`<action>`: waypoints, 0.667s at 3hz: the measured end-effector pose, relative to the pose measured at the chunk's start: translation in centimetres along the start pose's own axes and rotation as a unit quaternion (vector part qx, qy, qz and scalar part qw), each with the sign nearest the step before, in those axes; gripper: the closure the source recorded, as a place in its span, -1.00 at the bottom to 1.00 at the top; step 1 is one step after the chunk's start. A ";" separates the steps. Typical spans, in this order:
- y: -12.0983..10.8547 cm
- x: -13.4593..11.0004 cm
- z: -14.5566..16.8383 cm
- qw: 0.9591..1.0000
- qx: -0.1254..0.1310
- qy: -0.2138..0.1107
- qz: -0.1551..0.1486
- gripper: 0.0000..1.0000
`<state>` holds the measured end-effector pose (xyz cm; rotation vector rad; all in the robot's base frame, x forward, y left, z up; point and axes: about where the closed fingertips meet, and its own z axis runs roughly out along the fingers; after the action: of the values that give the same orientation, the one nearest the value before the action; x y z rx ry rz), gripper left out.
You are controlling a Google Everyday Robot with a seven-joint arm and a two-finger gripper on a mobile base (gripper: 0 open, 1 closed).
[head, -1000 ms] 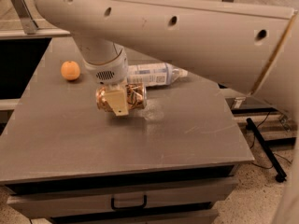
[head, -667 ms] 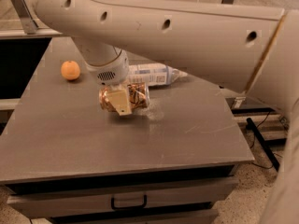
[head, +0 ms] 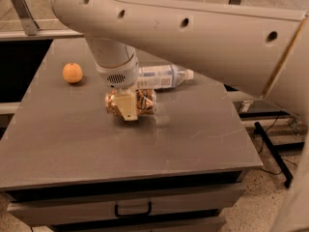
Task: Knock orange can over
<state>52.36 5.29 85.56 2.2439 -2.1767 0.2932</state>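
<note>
Left of centre frame, the gripper (head: 126, 109) hangs right against the orange can (head: 145, 102), which lies on its side on the grey table (head: 193, 144). Whether the gripper is open or clamped cannot be told. A clear bottle (head: 161, 76) lies just behind, and an orange fruit (head: 72, 73) sits at upper left.

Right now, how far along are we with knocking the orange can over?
Done, it seems: the orange can lies on its side on the table, just in front of the clear bottle. In hand: the claw sits right against the can's middle. Left: probably only lifting the claw clear and confirming the can rests flat.
</note>
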 end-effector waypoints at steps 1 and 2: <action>0.5 0.3 0.4 1.000 -0.003 -0.018 0.009 0.37; 1.2 0.6 0.3 0.999 -0.010 -0.034 0.022 -0.09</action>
<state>51.19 4.60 85.23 2.2303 -2.2533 0.1982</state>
